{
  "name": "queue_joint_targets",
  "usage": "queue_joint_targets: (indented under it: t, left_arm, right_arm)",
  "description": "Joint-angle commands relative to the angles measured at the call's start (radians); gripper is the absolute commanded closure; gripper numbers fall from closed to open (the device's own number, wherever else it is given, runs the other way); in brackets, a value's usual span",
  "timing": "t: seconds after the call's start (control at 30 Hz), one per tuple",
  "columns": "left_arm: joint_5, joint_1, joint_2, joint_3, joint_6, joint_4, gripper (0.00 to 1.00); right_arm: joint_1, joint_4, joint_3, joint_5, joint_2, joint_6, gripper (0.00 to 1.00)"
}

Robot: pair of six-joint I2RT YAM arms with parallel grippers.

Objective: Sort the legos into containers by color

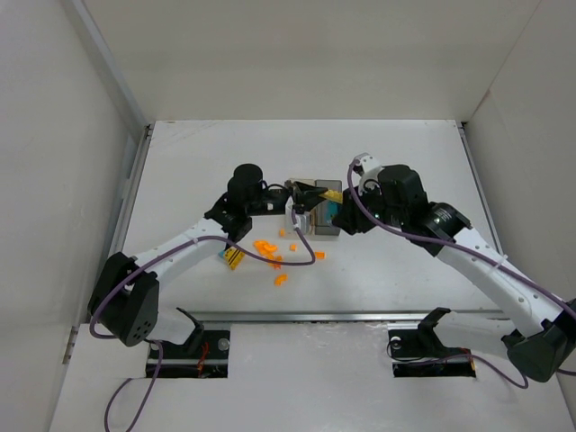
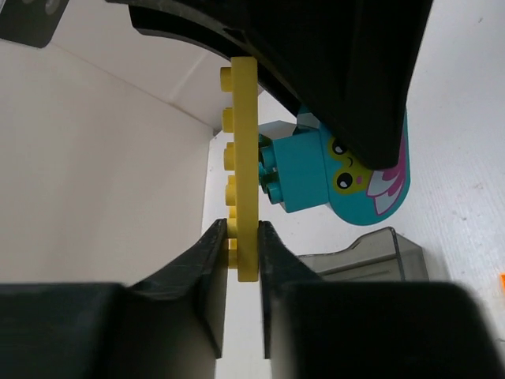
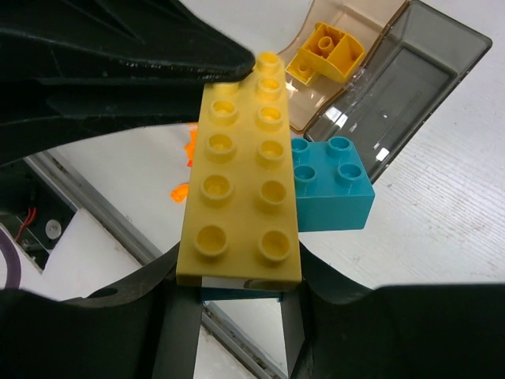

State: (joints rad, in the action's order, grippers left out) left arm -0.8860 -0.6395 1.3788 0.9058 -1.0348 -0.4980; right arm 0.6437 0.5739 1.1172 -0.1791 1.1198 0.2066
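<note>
- Yellow plate (image 3: 241, 181): flat and long, two rows of studs. It is held in the air between both grippers, over the bins at mid-table (image 1: 225, 162).
- Long axis runs from one gripper to the other. In the left wrist view it shows edge-on, studs facing left.
- Left gripper (image 2: 243, 237): fingers pressed together, pinching one end of the plate across its thin faces.
- Right gripper (image 3: 237, 290): fingers close against the sides of the plate's other end. Whether they press the plate or the teal piece under it cannot be told.
- Teal brick (image 3: 331, 185): sits against the plate's underside. It is glossy, with a printed cartoon face, partly hidden by the black gripper body.
- Amber bin (image 3: 379, 20): translucent, cut off by the frame, one yellow brick (image 3: 325, 54) inside.
- Grey bin (image 3: 426, 71): smoky and translucent, touching the amber one.
- Orange bricks (image 1: 265, 247) and a striped yellow brick (image 1: 234, 259) lie loose on the table; too small to see in detail.
</note>
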Motion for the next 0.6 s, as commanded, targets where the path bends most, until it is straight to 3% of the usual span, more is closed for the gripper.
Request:
queue_joint_targets:
  t: [0.0,0.2,0.3,0.47,0.57]
  left_arm:
    - [0.002,-0.002,-0.015,0.018,-0.008,-0.045,0.97]
    - [0.088,-0.011,-0.015,0.03,0.102,-0.045,1.0]
    - [0.234,-0.011,-0.004,0.056,0.22,-0.045,1.0]
    - [0.543,0.009,0.006,0.07,0.661,0.025,1.0]
    - [0.656,0.009,0.028,0.079,0.792,0.189,1.0]
  right_arm:
    - [0.024,-0.055,0.001,0.0,-0.015,0.017,1.0]
    - [0.024,-0.065,-0.06,0.032,-0.024,0.053,1.0]
    - [0.024,-0.056,-0.076,0.067,-0.037,0.074,1.0]
    - [-0.002,-0.034,-0.097,0.124,-0.066,0.115,1.0]
    - [-0.015,-0.022,-0.097,0.153,-0.066,0.126,1.0]
